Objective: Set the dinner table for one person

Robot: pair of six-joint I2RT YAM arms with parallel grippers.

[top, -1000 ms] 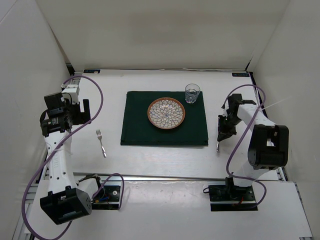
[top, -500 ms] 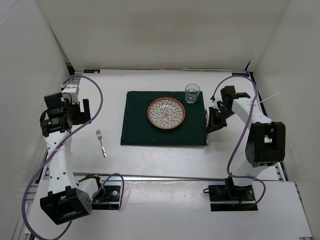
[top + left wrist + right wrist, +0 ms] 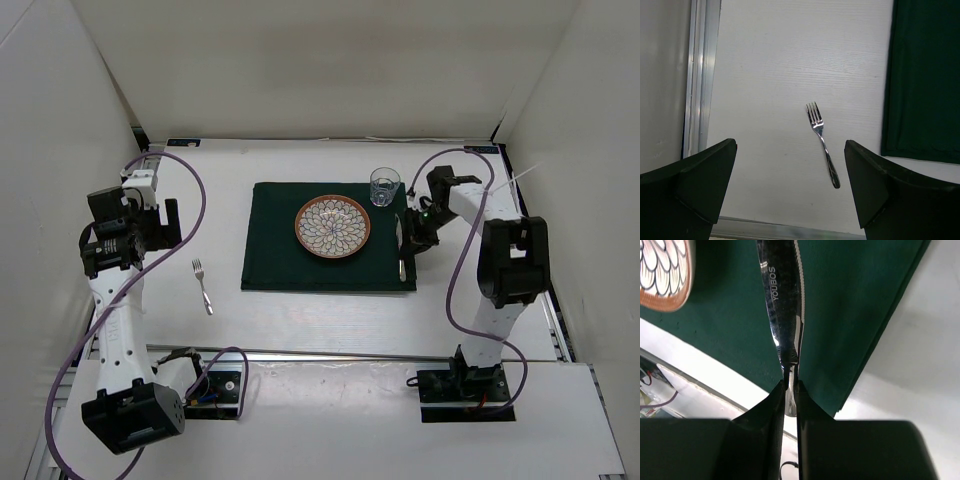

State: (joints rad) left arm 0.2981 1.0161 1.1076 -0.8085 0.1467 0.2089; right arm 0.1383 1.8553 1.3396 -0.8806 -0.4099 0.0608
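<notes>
On the white dinner table (image 3: 310, 320) lies a dark green mat (image 3: 272, 255) with a patterned plate (image 3: 332, 226) and a glass (image 3: 385, 186) at its far right corner. My right gripper (image 3: 418, 232) is shut on a knife (image 3: 402, 252) and holds it over the mat's right part, right of the plate. In the right wrist view the knife (image 3: 782, 295) runs out from the shut gripper (image 3: 791, 390) above the mat (image 3: 850, 305), with the plate (image 3: 662, 270) at upper left. My left gripper (image 3: 150, 225) is open and empty, up and left of a fork (image 3: 203, 285).
In the left wrist view the fork (image 3: 822, 142) lies on bare table between the open fingers (image 3: 705, 180), the mat's edge (image 3: 925, 75) to the right. A metal rail (image 3: 697, 75) runs along the table's left side. White walls enclose the table.
My right arm has swung left, carrying the knife from the bare table right of the mat to over the mat's right part. The left arm has not moved.
</notes>
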